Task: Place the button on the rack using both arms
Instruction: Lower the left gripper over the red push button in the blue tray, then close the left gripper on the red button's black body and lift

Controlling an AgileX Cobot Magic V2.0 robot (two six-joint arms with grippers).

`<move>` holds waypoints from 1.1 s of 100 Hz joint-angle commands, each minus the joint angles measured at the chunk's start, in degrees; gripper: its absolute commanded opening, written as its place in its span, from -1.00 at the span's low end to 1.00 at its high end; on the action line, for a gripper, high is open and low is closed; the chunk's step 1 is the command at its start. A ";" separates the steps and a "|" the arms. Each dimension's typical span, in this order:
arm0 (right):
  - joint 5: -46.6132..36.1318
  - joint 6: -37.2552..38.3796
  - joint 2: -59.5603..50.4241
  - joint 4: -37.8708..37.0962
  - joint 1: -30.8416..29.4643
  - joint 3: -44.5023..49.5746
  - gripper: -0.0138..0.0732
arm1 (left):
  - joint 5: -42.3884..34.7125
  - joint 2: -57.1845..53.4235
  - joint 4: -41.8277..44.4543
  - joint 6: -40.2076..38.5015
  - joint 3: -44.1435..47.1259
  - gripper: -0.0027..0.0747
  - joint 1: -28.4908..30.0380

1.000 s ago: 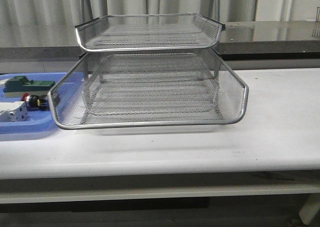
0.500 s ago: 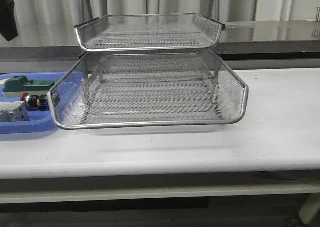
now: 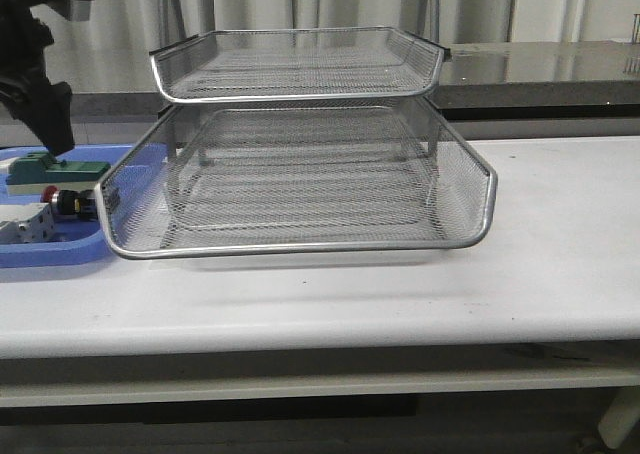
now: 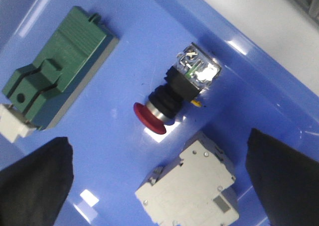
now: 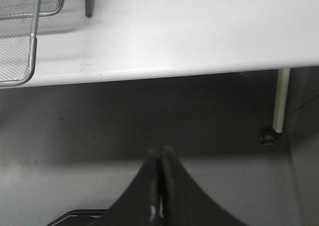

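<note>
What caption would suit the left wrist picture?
Open left gripper hovers over a blue tray holding the red-capped button, a green block and a white block.

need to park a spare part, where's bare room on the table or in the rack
Free: the white table right of the rack, the strip in front of it, and both visible mesh tiers. Crowded: the blue tray at far left, holding the green block, red button and white block, with the left gripper above.

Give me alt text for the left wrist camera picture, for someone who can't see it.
A red-capped push button lies on its side in a blue plastic tray, framed by the left gripper's two open dark fingers. A green block lies on one side of it, a white block on another.
</note>
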 commanded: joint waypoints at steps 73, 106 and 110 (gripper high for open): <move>-2.81 0.01 0.06 -0.75 0.03 -2.01 -0.84 | -6.07 6.28 0.92 1.83 -5.17 0.79 -1.89; -2.81 0.01 0.06 -0.75 0.03 -2.01 -0.84 | -6.84 8.89 1.06 1.93 -7.02 0.79 -1.89; -2.81 0.01 0.06 -0.75 0.03 -2.01 -0.84 | -6.84 9.04 1.06 1.93 -7.02 0.79 -1.89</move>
